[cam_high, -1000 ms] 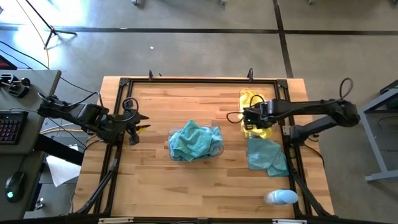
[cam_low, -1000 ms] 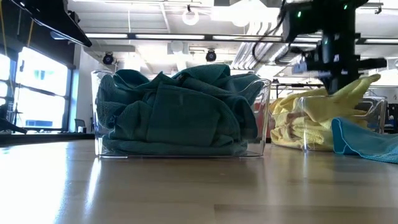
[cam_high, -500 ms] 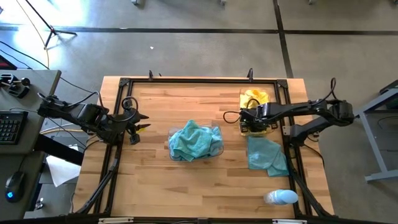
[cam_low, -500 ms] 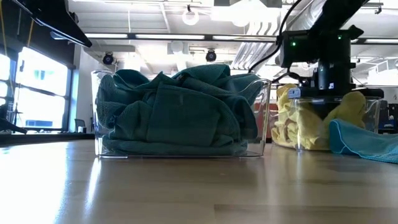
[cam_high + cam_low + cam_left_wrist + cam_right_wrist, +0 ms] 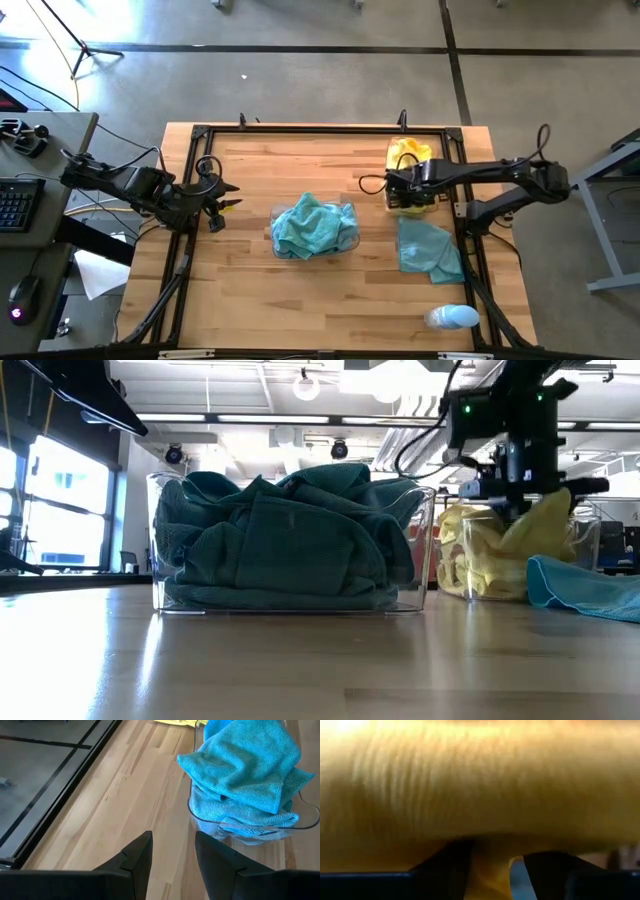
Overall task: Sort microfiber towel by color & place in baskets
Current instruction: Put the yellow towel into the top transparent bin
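left arm: folded at the table's left edge, wrist tilted halfway down, left gripper (image 5: 222,198) pointing toward the table's middle, its 2 fingers (image 5: 137,855) parted with nothing between them. right arm: stretched in from the right side, wrist bent down, right gripper (image 5: 398,190) lowered, fingers (image 5: 447,862) apart.
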